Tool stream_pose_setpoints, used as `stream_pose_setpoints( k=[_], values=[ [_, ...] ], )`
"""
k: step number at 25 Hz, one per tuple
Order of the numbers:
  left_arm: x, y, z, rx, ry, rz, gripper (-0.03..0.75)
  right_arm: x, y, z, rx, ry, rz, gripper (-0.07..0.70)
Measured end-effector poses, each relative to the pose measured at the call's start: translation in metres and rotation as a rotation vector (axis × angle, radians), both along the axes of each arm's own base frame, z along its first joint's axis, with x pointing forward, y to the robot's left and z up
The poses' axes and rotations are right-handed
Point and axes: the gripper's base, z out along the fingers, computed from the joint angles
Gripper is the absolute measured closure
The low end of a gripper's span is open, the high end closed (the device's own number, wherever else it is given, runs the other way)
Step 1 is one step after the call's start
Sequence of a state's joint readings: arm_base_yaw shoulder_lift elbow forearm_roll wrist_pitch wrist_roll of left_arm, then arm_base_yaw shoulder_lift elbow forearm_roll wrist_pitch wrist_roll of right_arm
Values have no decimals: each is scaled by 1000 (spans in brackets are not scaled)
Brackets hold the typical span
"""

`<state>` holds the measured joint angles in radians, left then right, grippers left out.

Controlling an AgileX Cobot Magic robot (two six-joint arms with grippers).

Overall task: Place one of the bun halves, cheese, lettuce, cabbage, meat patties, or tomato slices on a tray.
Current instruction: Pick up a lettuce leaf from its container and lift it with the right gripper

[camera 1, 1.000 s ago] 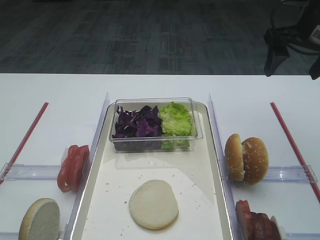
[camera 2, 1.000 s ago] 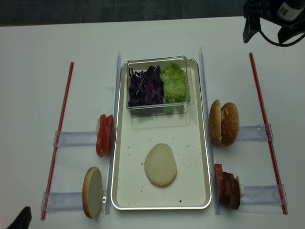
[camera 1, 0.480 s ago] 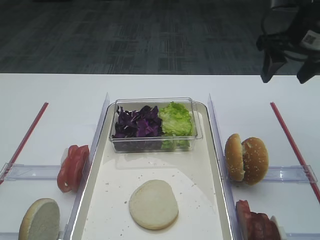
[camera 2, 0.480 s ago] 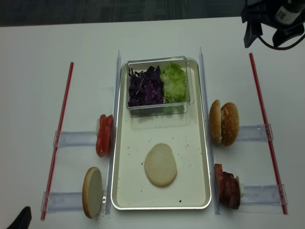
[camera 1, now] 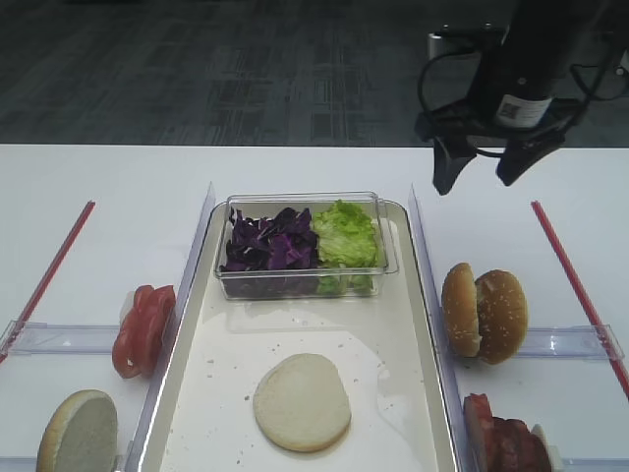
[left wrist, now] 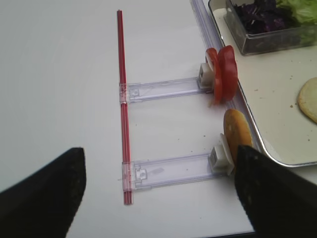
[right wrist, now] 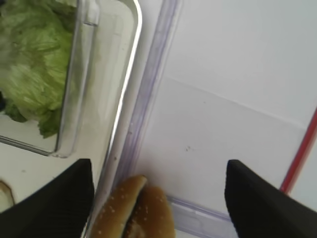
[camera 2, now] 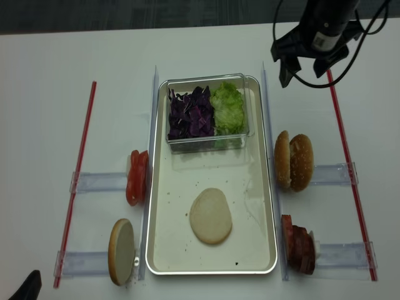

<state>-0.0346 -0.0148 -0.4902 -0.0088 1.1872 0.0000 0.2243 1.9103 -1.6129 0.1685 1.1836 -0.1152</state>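
1. The tray lies mid-table with one flat, pale bun half already on its near part and a clear tub at its far end. Inside the tub the cabbage fills the left side and the lettuce the right.
2. Outside the tray, the tomato slices and another bun half stand on edge in clear holders to its left. A seeded bun pair and the meat patties stand in holders to its right.
3. The right end effector hangs above the bare table just beyond the tray's far right corner, its two fingers spread wide with nothing between them. Its wrist view looks down on the tray rim, the lettuce and the seeded bun.
4. The left end effector hangs high at the near left of the table (only dark finger shapes at the frame edges), apart and empty.
5. Likely next is a reach for the lettuce, or for the seeded bun below it; which one cannot be told.
6. Risks: fingers catching the tub's wall and dragging it, a frilly leaf pulling neighbours or purple shreds along, or a brushed bun toppling from its holder.
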Motion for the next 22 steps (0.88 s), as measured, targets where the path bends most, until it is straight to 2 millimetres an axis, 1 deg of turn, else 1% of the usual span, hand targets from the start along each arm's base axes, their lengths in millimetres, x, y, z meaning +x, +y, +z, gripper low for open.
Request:
stream_pose_setpoints(
  k=[3, 7, 12, 17, 22],
  values=[
    [0, 0, 0, 0, 0, 0, 151, 7, 19, -1, 3, -13, 42, 57],
    [0, 0, 0, 0, 0, 0, 151, 17, 44, -4, 6, -17, 97, 20],
    [0, 0, 0, 0, 0, 0, 151, 28, 72, -9, 11, -33, 151, 5],
    [0, 0, 0, 0, 0, 0, 151, 37, 94, -17, 10, -49, 191, -9],
    [0, 0, 0, 0, 0, 0, 151, 37, 110, -30, 1, -38, 223, -11]
  ],
)
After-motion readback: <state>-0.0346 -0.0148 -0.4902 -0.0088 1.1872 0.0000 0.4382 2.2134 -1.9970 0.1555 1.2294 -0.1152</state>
